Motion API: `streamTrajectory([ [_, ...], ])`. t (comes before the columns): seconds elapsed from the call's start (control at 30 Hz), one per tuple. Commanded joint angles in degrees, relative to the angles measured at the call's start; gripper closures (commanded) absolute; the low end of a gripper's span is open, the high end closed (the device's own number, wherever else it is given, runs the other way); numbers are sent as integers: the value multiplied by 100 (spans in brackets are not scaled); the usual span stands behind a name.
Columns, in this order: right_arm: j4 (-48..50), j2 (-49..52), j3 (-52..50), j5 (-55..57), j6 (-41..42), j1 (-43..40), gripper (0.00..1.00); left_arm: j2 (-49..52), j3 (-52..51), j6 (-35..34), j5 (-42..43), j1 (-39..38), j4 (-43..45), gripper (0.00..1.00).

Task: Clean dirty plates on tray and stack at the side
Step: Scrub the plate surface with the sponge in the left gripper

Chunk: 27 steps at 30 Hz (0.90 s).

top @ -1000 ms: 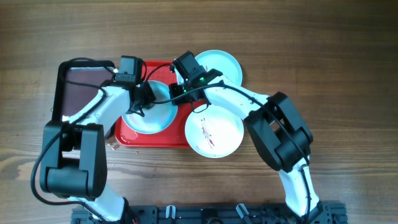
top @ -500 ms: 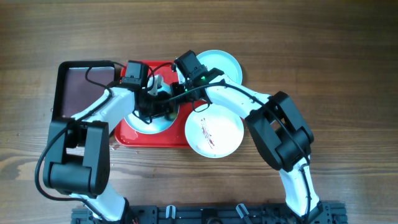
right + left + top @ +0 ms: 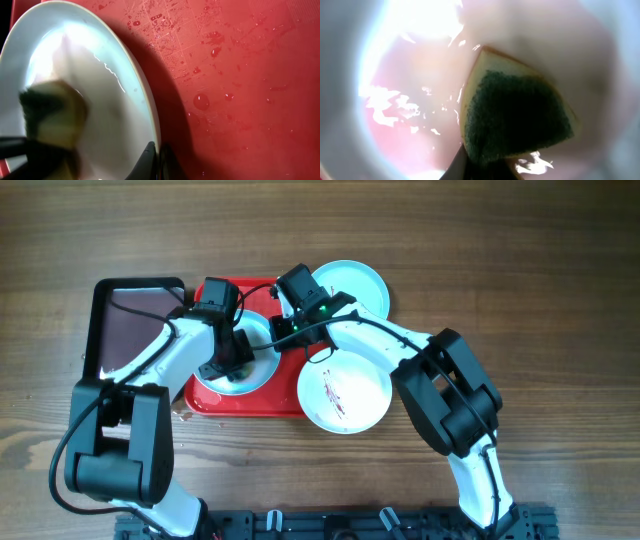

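Since the left gripper is clamped on a yellow foam sponge with a dark green scouring face, the sponge sits against the wet pale turquoise round plate, apparently to scrub it. The right gripper pinches this plate's rim, probably steadying it on the bright red rectangular plastic tray. A red-smeared white round plate lies alongside, overhanging the wooden bench.

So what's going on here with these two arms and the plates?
The left gripper holds a sponge against the inside of a turquoise plate on the red tray, while the right gripper pinches that plate's rim. A white plate with dark red smears lies by the tray's right edge, and a second turquoise plate lies behind it.
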Motion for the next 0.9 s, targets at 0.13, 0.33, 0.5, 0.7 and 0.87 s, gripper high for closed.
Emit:
streamTrajectory([
  [0.13, -33, 146, 13, 101, -22, -74, 96, 345, -181, -675, -2310, 155, 393, 96],
  [0.33, -15, 146, 13, 103, -26, -74, 96, 345, -175, -673, -2507, 155, 1281, 96],
  [0.5, -13, 146, 13, 107, -28, -74, 96, 345, -175, -669, -1893, 146, 1937, 95],
  [0.7, -9, 146, 13, 122, -31, -74, 95, 345, -175, -629, 136, 31, 2358, 96],
  [0.87, -7, 146, 13, 122, -33, -74, 96, 345, -175, -634, 1311, -131, 2645, 96],
])
